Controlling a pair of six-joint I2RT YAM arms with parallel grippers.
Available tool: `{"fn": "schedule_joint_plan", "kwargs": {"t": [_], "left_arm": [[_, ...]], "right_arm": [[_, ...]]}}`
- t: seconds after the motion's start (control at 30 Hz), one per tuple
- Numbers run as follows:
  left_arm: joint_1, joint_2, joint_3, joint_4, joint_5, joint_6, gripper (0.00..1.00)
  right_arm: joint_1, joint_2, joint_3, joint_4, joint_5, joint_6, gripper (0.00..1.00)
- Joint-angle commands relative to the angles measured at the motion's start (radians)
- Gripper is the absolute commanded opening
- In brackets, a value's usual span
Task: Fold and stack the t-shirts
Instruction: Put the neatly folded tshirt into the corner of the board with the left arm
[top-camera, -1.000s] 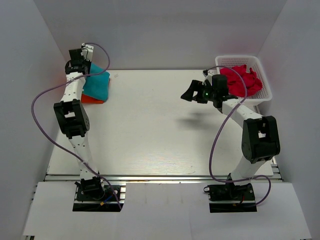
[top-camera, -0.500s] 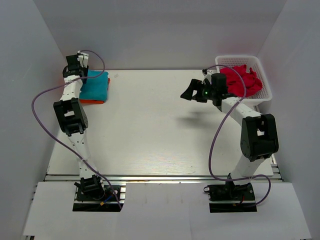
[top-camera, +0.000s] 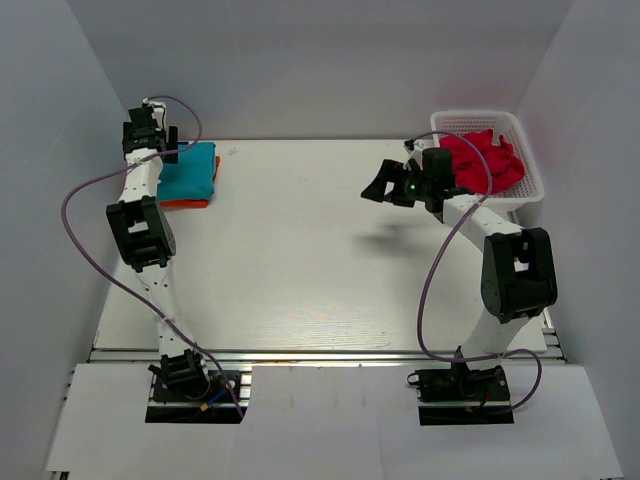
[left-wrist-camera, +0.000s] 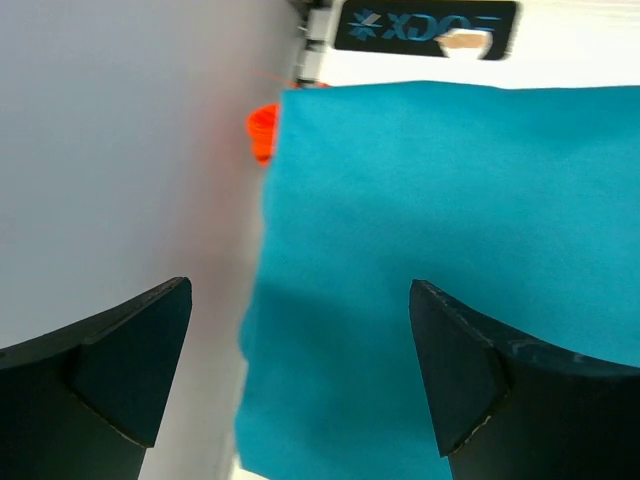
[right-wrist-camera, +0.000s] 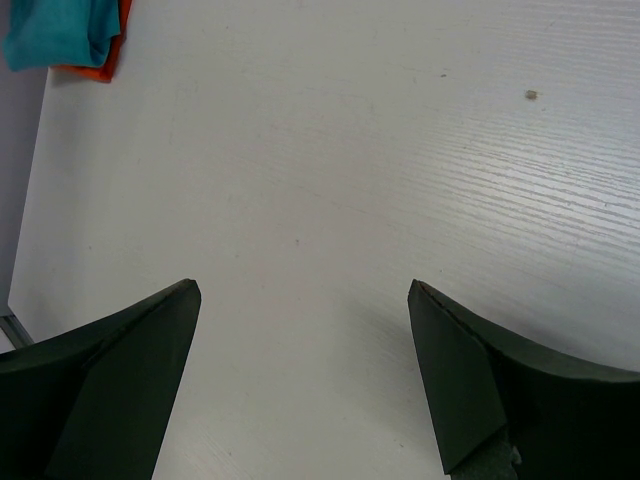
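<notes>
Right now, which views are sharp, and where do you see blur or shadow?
Left wrist: the teal t-shirt looks blurred. Right wrist: the table grain is sharp. Top external: even light, one faint shadow beneath the right gripper.

- The left arm (top-camera: 141, 232) is stretching toward the far-left corner, with the left gripper (left-wrist-camera: 300, 290) gaping wide and empty.
- The right gripper (right-wrist-camera: 305, 290) is hanging raised, its jaws spread wide, empty.

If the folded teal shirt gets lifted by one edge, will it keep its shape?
Probably not: the teal shirt looks like soft, thin fabric, so it would likely sag and unfold. Pushed, it may slide off the orange shirt beneath.
</notes>
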Motion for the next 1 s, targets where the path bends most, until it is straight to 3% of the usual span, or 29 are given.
{"fn": "schedule_joint_plan", "kwargs": {"t": [0.0,0.23,0.4,0.57,0.7,0.77,0.97], "left_arm": [[0.004,-0.129,-0.007,-0.057,0.116,-0.110,1.00],[-0.063,-0.340,-0.269,0.039,0.393,-0.270,1.00],[-0.220,-0.459,-0.392,0.059,0.315,-0.352,1.00],[-0.413,-0.693,-0.766,0.189,0.216,-0.432,1.00],[-0.511,-0.991,-1.172,0.352,0.214,-0.478,1.00],[-0.546,-1.141,-1.283,0.375,0.205,-0.509,1.00],[-0.580,-1.273,-1.334,0.286,0.137,-0.509,1.00]], "right_arm": [[0.007,-0.048,-0.017,0.027,-0.013,0.005,0.90],[0.004,-0.100,-0.075,0.056,0.000,-0.001,0.90],[-0.001,-0.164,-0.157,0.096,0.013,0.007,0.90],[0.001,-0.245,-0.284,0.111,0.077,-0.027,0.90],[-0.001,-0.363,-0.407,0.166,0.134,-0.030,0.90],[0.004,-0.390,-0.465,0.201,0.160,-0.039,0.90],[0.001,-0.470,-0.551,0.301,0.097,-0.004,0.90]]}}
